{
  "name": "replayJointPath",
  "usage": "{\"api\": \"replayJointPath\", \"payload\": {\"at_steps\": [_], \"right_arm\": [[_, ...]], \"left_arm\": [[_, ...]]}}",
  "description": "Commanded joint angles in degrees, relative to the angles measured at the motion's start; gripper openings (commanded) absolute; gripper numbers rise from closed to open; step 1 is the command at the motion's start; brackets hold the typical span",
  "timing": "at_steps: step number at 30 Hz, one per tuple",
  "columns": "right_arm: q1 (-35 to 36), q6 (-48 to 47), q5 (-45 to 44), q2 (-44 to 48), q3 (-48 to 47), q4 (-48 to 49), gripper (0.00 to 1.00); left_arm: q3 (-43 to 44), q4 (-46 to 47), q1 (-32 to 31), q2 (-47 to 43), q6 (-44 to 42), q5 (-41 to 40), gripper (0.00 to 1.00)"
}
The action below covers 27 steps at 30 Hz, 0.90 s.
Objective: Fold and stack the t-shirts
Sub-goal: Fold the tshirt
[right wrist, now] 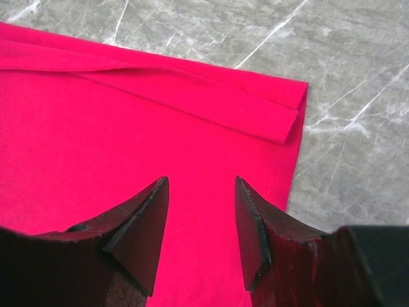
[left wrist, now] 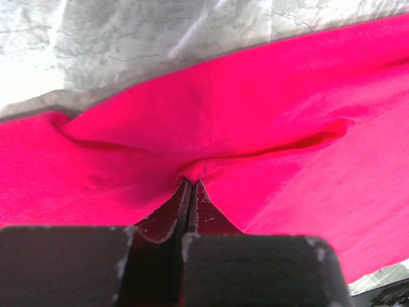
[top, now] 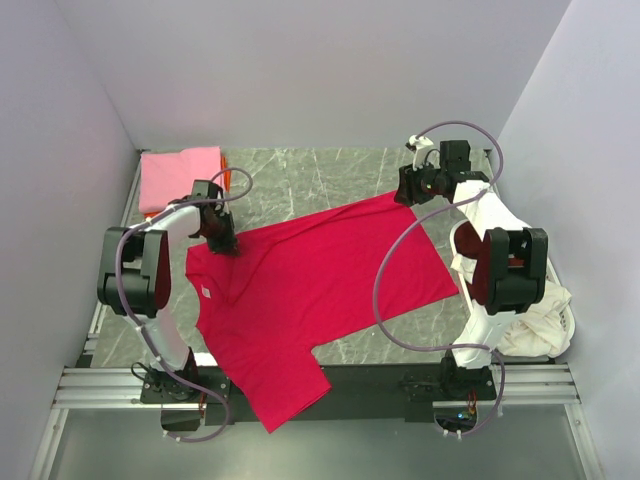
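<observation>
- Lying spread across the grey marble-patterned table (top: pixel 300 170), the crimson t-shirt (top: pixel 300 290) sits askew. Its hem points to the far right and its neck to the left, and one sleeve reaches over the dark strip at the near edge, between the two arm bases.
- A small white label (top: pixel 206 292) shows at the neck, on the left side of the shirt.
- The left gripper (top: pixel 226 246) is down at the shirt's far-left sleeve edge. In the left wrist view its jaws are pressed together with a pinch of red cloth caught between the tips (left wrist: pixel 190 182) — the fabric puckers there, and a raised ridge runs off to the right.
- The right gripper (top: pixel 408 188) is over the far-right corner of the shirt. In the right wrist view its fingers (right wrist: pixel 144 224) stand well apart with nothing between them but the flat red cloth beneath. I cannot tell whether the tips touch it.
- Just ahead of those fingers a narrow band of the shirt's far side is turned over along the edge and ends at the corner — bare table lies beyond it.
- A pink t-shirt (top: pixel 180 175) lies folded in the far-left corner of the table, apart from the crimson one.
- A white basket (top: pixel 568 318) stands beside the right arm, with cream fabric (top: pixel 530 325) heaped in it.
</observation>
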<state>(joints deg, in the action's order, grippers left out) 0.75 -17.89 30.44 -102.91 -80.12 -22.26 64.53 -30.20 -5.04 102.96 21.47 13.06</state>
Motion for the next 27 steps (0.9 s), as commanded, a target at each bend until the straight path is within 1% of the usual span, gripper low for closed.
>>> {"api": "replayJointPath", "payload": {"at_steps": [1, 4, 7, 8, 10, 11, 12, 13, 14, 15, 16, 17, 18, 19, 21, 22, 24, 25, 27], "right_arm": [[0.0, -0.3, 1.2, 4.1, 0.2, 0.1, 0.53], [-0.1, -0.4, 1.1, 4.4, 0.3, 0.1, 0.53], [-0.1, -0.2, 1.2, 4.6, 0.1, 0.2, 0.53], [-0.2, -0.2, 1.4, 4.7, 0.0, 0.2, 0.53], [-0.3, -0.1, 1.4, 4.6, -0.1, 0.2, 0.53], [-0.3, -0.1, 1.5, 4.6, -0.3, 0.2, 0.53], [-0.3, -0.1, 1.5, 4.6, -0.4, 0.1, 0.53], [-0.4, -0.1, 1.4, 4.6, -0.4, 0.0, 0.53], [-0.5, 0.0, 1.5, 4.7, -0.4, 0.0, 0.53], [-0.4, -0.1, 1.3, 4.7, -0.4, 0.0, 0.53], [-0.5, -0.2, 1.2, 4.7, -0.4, 0.0, 0.53], [-0.5, -0.2, 1.2, 4.8, -0.4, -0.1, 0.53], [-0.4, -0.2, 1.2, 4.8, -0.4, -0.1, 0.53], [-0.5, -0.3, 1.0, 4.7, -0.5, -0.2, 0.53], [-0.5, -0.7, 1.1, 4.2, -0.8, -0.6, 0.53], [-0.4, -1.1, 1.3, 3.1, -1.4, -1.6, 0.53], [-0.5, -2.0, 1.7, 1.1, -4.4, -3.9, 0.53], [-0.5, -2.6, 2.3, -1.6, -5.9, -6.5, 0.53], [-0.5, -2.9, 2.2, -4.4, -10.4, -8.7, 0.53]], "left_arm": [[2.1, -1.0, -1.3, -5.0, -1.0, 0.6, 0.01], [1.5, -2.1, -1.9, -8.1, -1.1, 2.4, 0.01], [-1.4, -2.4, -2.9, -12.5, -1.0, 7.7, 0.01], [-3.7, -2.2, -3.7, -14.5, -0.9, 11.5, 0.01], [-6.6, -1.3, -5.2, -15.7, -0.8, 17.9, 0.01], [-9.3, -0.4, -7.1, -16.0, -0.9, 20.3, 0.02], [-10.5, -0.3, -8.1, -15.9, -1.3, 24.6, 0.08], [-11.6, -0.4, -9.0, -15.8, -1.1, 25.4, 0.26], [-13.0, -0.7, -10.5, -15.6, -1.2, 25.6, 0.4], [-13.5, -0.7, -11.0, -15.7, -1.1, 25.3, 0.5], [-13.6, -0.7, -11.6, -16.2, -1.3, 25.4, 0.55], [-13.4, -0.8, -11.8, -17.7, -1.1, 25.4, 0.55], [-13.0, -1.3, -11.9, -18.8, -0.3, 22.7, 0.55], [-12.4, -1.7, -12.1, -20.2, 0.0, 20.3, 0.64], [-9.9, -3.5, -12.5, -23.8, 0.7, 14.9, 0.71], [-9.1, -3.7, -12.5, -25.1, 0.8, 10.6, 0.72], [-7.4, -3.4, -12.5, -28.9, 0.2, 6.3, 0.72], [-7.3, -2.0, -12.5, -30.1, 0.0, 2.1, 0.71], [-8.3, 0.6, -12.5, -33.1, -0.3, 0.0, 0.73]]}}
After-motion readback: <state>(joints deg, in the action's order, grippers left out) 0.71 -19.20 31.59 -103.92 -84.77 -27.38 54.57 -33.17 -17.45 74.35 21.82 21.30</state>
